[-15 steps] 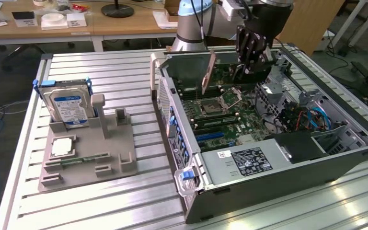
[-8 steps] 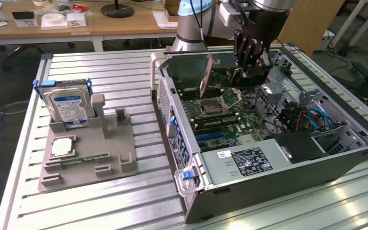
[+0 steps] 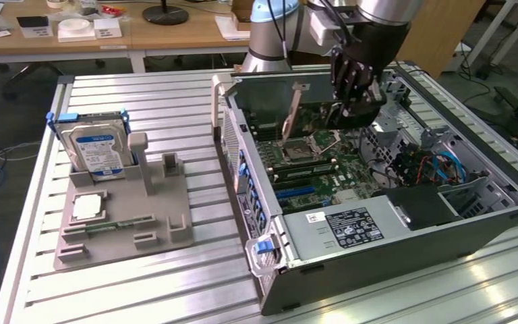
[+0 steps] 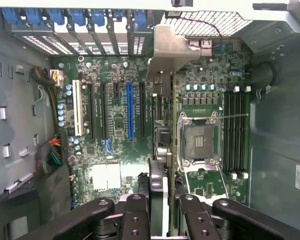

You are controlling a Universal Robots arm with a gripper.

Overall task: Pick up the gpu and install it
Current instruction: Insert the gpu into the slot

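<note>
The tool [image 3: 353, 101] reaches down into the open case [image 3: 403, 229], its fingers [image 4: 135, 215] clamped either side of the gpu [image 4: 162, 115]; the card stands on edge above the motherboard [image 4: 115, 165], between the blue slot [image 4: 130, 110] and the socket [image 4: 197, 142], its metal bracket [image 4: 172, 45] towards the case's rear wall; whether it touches a slot I cannot tell; on the worktop [image 3: 178, 101], at the exterior view's left, a hard drive [image 3: 97, 148] stands in a grey holder [image 3: 124, 216].
</note>
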